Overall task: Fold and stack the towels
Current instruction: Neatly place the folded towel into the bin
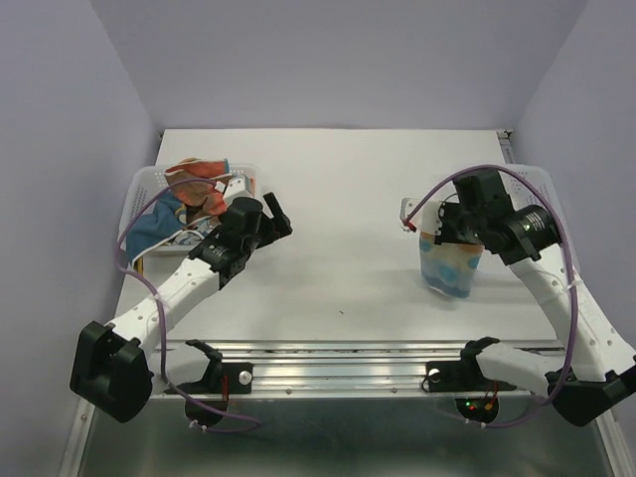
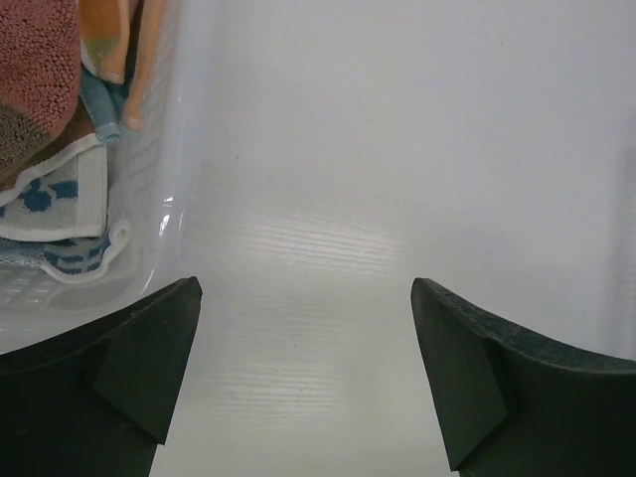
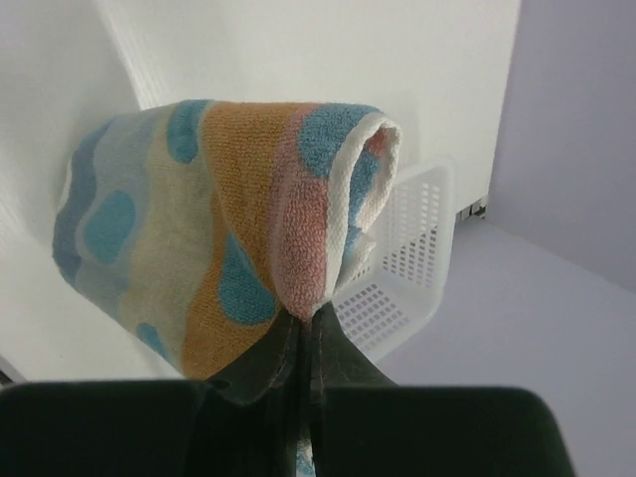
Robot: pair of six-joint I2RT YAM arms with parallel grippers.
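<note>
Pinched in the closed right gripper (image 3: pixel 303 323), a blue-and-orange-circled terry towel (image 1: pixel 452 266) is held up at the right of the white table (image 1: pixel 348 189). Farther left, the left gripper (image 1: pixel 275 215) is spread wide beside a white perforated basket (image 1: pixel 139 187) of crumpled towels (image 1: pixel 196 189).

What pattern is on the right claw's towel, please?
The towel has blue spots on orange; right wrist view.

— Any writing, label, brand or number to read here?
— No, none. Nothing legible shows in the overhead view or in either wrist view.
</note>
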